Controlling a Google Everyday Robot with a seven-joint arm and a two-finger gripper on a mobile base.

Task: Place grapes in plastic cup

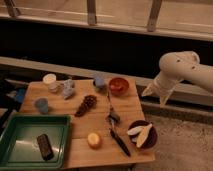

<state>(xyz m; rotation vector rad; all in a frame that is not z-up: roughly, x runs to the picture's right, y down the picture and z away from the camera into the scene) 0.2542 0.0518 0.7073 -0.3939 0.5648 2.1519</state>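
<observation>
Bench [95, 124]: pale wood, matt. Gripper [156, 95], off the bench's right edge: smooth off-white shell, slight sheen. Left of gripper: plastic cup [41, 105], matt pale blue; grapes [86, 105], dull dark skins; tray [35, 118], green plastic, faint gloss.

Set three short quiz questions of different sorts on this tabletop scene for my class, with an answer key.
1. True or false: the grapes lie inside the plastic cup.
2. Where is the gripper? A: directly above the grapes. B: off the right side of the table. C: touching the plastic cup.
3. Fill in: the dark oblong object lies in the green ____.

Key: 1 false, the grapes lie on the table, apart from the cup. 2 B. 3 tray.
</observation>
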